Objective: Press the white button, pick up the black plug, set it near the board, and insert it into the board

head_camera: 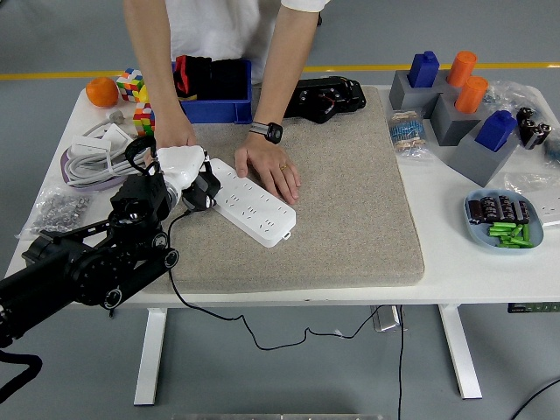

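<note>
A white power strip (254, 203) lies slanted on the grey mat (350, 201). My left hand (185, 171), white-shelled on a black arm, is shut on the black plug (206, 191) and holds it against the strip's left end. The plug's black cord (179, 297) trails down over the table's front edge. A person at the far side steadies the strip: one hand (269, 168) lies flat on its middle, the other hand (172, 134) sits just behind my left hand. I cannot make out the white button. My right arm is out of view.
A blue bin (210, 83), puzzle cubes (136, 92), an orange (101, 92) and a coiled white cable (92, 153) stand at the back left. A bag of screws (57, 213) lies at the left edge. Grey holders with blue and orange blocks (464, 101) and a blue dish (503, 219) fill the right.
</note>
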Available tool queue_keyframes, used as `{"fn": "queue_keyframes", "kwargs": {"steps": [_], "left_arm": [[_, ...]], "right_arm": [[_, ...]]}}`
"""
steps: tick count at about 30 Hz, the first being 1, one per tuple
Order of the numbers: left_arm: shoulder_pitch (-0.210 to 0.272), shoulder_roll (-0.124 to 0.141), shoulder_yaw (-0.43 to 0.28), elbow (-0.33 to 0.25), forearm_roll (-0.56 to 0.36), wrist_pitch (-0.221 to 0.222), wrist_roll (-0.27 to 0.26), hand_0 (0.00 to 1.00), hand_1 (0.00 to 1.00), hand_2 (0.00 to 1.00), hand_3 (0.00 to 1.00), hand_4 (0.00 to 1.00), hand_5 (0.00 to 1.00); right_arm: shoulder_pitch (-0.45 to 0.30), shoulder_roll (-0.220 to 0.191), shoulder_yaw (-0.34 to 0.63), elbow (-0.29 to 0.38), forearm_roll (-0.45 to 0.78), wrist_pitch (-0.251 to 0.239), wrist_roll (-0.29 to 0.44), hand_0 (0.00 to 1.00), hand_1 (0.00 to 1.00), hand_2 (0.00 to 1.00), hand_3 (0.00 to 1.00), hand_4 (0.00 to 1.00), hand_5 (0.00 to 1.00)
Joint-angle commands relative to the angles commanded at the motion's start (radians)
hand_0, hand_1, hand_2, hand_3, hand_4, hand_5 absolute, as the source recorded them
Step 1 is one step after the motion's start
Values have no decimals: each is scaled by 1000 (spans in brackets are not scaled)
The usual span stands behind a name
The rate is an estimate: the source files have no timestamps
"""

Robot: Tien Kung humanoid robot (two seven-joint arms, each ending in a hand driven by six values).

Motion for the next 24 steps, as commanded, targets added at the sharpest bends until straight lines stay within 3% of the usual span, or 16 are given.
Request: {"fn": "queue_keyframes", "kwargs": {"steps": [1, 2, 8, 24], "left_arm": [[0, -1, 1, -2, -2, -2, 1, 101, 214, 316, 424, 248, 2], [0, -1, 1, -2, -3, -2, 1, 107, 236, 331, 450, 329, 2], [1, -1, 2, -19, -4, -4, 6, 107, 238, 332, 451, 330, 2], [-32, -13, 17, 45, -30, -40, 33, 105, 240, 337, 467, 346, 2]], "right_arm": [[0, 0, 0, 0, 0, 0, 0, 577, 535, 548, 508, 643, 384], [0, 0, 0, 0, 0, 0, 0, 577, 534, 548, 508, 642, 384], [-2, 2, 1, 0, 0, 0, 0, 577, 534, 548, 508, 642, 384], [-1, 0, 2, -1, 0, 0, 0, 577, 534, 548, 508, 642, 383]]}}
